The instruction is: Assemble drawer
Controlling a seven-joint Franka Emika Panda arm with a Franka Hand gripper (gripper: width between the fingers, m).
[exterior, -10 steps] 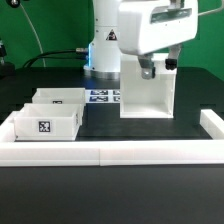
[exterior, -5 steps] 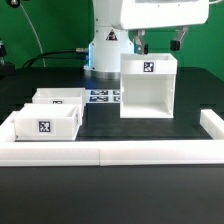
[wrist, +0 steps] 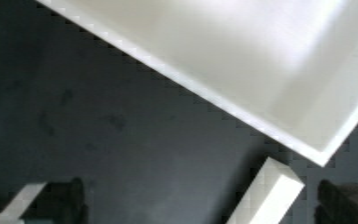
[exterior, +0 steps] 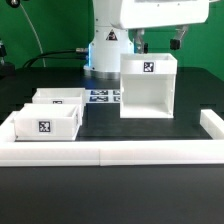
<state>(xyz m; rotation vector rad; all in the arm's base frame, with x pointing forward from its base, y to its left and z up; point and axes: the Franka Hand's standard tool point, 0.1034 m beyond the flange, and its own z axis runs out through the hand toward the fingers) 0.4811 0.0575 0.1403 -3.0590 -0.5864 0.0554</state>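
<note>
Claw point(exterior: 159, 42): spread wide, empty, over casing point(exterior: 148, 88).
Room: bare table point(exterior: 100, 125) between casing and front tray point(exterior: 45, 124).
Contents: front tray, rear tray point(exterior: 60, 97) both empty.

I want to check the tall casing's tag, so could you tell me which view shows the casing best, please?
The exterior view: the whole casing stands upright there, its tag visible near the top. The wrist view shows only a blurred white corner of it.

A dark bench point(exterior: 100, 128) fills the scene, fenced along its near edge and sides by a low white border wall point(exterior: 110, 153). Behind it stands a green wall point(exterior: 40, 25), with a black cable point(exterior: 52, 54) trailing across it at the exterior view's left.
</note>
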